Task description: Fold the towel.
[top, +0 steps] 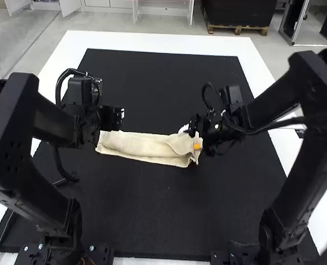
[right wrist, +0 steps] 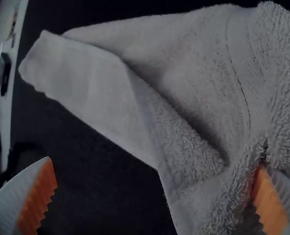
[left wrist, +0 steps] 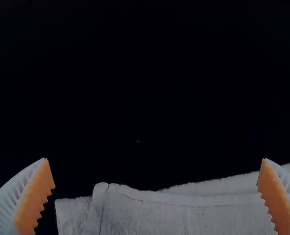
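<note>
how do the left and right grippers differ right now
In the high view, the left gripper is at the left end of the towel, the right gripper at its right end. The right gripper has one finger tucked against the folds; the left gripper's fingers look free of them. Both are wide open.

The left arm (top: 50, 118) and right arm (top: 282, 91) are bent, their forearms angled inward. The left claw (top: 109, 117) is spread wide; the right claw (top: 190, 138) is likewise opened, its orange pads (right wrist: 37, 200) parted.
</note>
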{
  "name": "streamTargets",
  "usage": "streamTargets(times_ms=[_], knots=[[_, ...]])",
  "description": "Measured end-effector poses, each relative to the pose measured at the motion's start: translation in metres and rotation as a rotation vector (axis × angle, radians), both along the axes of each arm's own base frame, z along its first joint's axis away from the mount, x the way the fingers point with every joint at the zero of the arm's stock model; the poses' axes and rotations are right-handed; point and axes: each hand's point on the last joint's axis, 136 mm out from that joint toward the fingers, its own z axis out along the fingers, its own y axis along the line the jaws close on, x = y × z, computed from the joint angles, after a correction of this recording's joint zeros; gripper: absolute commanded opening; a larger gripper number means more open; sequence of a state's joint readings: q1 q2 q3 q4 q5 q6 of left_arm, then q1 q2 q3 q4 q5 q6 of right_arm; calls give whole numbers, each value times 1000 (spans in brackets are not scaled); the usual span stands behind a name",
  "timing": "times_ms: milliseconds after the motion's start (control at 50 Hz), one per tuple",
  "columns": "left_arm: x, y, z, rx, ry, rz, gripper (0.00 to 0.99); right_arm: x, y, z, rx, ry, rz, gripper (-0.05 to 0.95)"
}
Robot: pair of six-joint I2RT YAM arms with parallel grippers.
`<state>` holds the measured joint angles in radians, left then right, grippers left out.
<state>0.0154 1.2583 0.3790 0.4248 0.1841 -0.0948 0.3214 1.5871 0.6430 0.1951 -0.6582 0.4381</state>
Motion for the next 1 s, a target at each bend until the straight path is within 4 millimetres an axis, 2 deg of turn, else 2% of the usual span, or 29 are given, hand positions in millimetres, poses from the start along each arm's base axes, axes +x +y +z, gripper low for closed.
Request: streamTargets(times_ms=[100, 200, 300, 420, 500, 640, 880, 1000], knots=[[0, 0, 0, 0, 0, -1, 975, 2, 0, 11, 3, -29, -7, 908], [0, -1, 0, -2, 0, -3, 975, 5, -3, 12, -10, -47, -24, 908], [0, -1, 0, -2, 0, -4, 975, 5, -10, 5, -35, -56, -50, 910], [0, -1, 0, -3, 0, -6, 975, -4, -27, -16, -65, -20, -88, 910], [0, -1, 0, -4, 0, -7, 975, -6, -30, -19, -68, -12, -95, 910], [0, -2, 0, -7, 0, -13, 975, 6, -24, -5, -25, -83, -90, 910], [-1, -5, 1, -12, -1, -24, 975, 17, -1, 28, 107, -108, -29, 910], [-1, -5, 0, -15, 1, -28, 975, 19, 6, 27, 152, -107, -8, 910]])
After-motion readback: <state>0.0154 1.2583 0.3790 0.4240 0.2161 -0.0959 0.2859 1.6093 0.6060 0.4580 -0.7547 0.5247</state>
